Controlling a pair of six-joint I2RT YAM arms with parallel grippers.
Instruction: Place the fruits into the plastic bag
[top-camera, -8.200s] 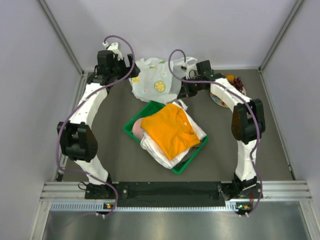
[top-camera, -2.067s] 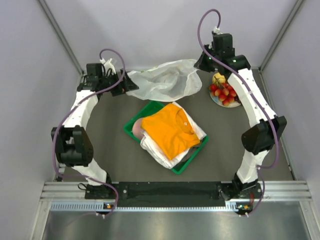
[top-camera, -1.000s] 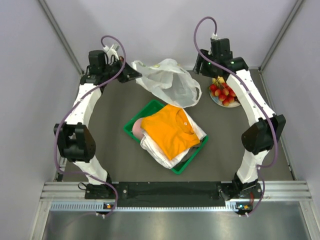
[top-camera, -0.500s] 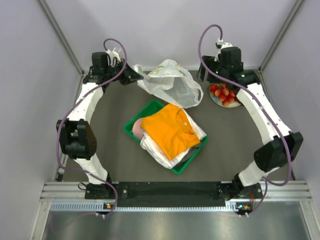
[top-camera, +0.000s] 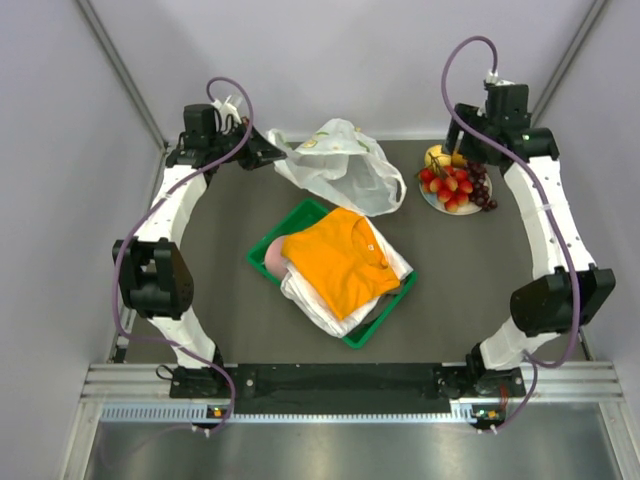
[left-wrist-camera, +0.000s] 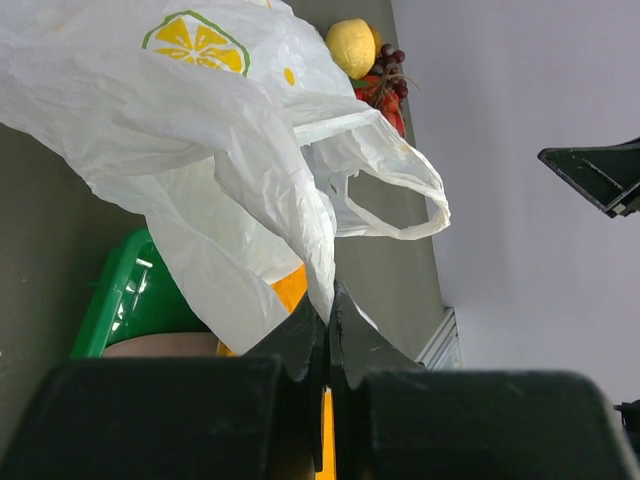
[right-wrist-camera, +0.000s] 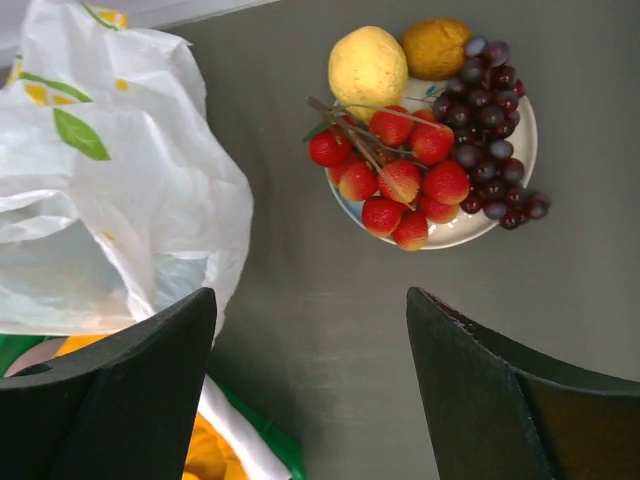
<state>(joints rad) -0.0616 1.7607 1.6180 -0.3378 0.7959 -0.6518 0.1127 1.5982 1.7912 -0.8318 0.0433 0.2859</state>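
The plastic bag (top-camera: 340, 170), white and crinkly with citrus prints, lies slumped at the back of the table. My left gripper (top-camera: 270, 150) is shut on its edge, and the film is pinched between the fingertips (left-wrist-camera: 328, 300). A loop handle (left-wrist-camera: 400, 200) hangs free. The fruits sit on a pale plate (right-wrist-camera: 470, 228): a yellow pear (right-wrist-camera: 368, 68), a small orange (right-wrist-camera: 435, 48), a dark grape bunch (right-wrist-camera: 485, 100) and several red strawberries (right-wrist-camera: 400, 180). My right gripper (right-wrist-camera: 312, 310) hovers open and holds nothing, above the plate.
A green tray (top-camera: 345, 262) holding folded orange and white clothes and a pink rounded item (top-camera: 275, 257) fills the table's middle, close in front of the bag. Grey walls enclose the back and sides. The plate lies near the right wall.
The right arm has swung right, away from the bag, and now stands over the plate with its jaws wide. The bag is still at the back of the table. The left gripper has taken hold of the bag.
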